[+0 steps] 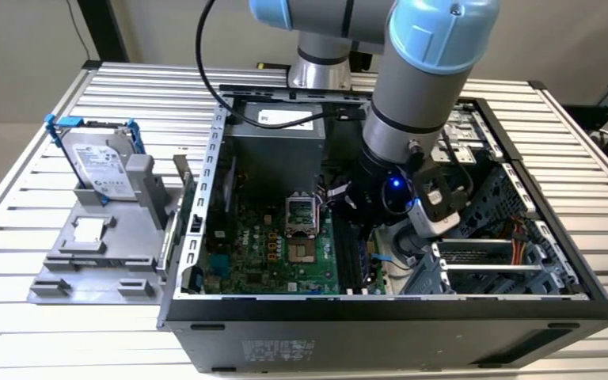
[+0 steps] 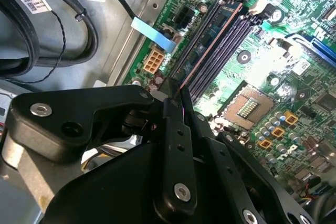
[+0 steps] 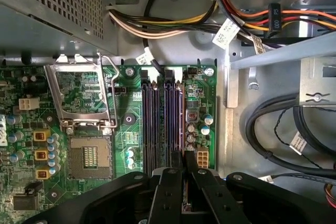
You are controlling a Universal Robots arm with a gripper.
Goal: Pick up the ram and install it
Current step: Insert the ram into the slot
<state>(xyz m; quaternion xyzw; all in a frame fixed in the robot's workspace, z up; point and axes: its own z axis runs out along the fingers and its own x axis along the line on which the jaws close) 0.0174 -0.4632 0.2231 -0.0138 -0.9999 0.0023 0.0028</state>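
My gripper (image 1: 366, 231) is down inside the open computer case, over the motherboard's memory slots (image 3: 157, 119). In the second wrist view the ram (image 2: 210, 45) shows edge-on as a thin dark-blue stick with a coppery top edge. It stands along the slot nearest the board's edge. The black fingers (image 2: 178, 129) are pinched on its near end, so the gripper (image 2: 176, 91) is shut on the ram. In the first wrist view the gripper (image 3: 184, 157) sits over the end of the outermost slot, beside several small capacitors (image 3: 197, 124). The other long black slots (image 2: 231, 40) lie parallel next to the ram.
The CPU socket (image 3: 89, 156) with its raised metal frame lies beside the slots. Cable bundles (image 3: 273, 129) and a drive cage (image 1: 494, 261) crowd the case on the exterior view's right. A silver hard drive (image 1: 98, 162) stands in a grey holder (image 1: 93, 261) outside the case at the exterior view's left.
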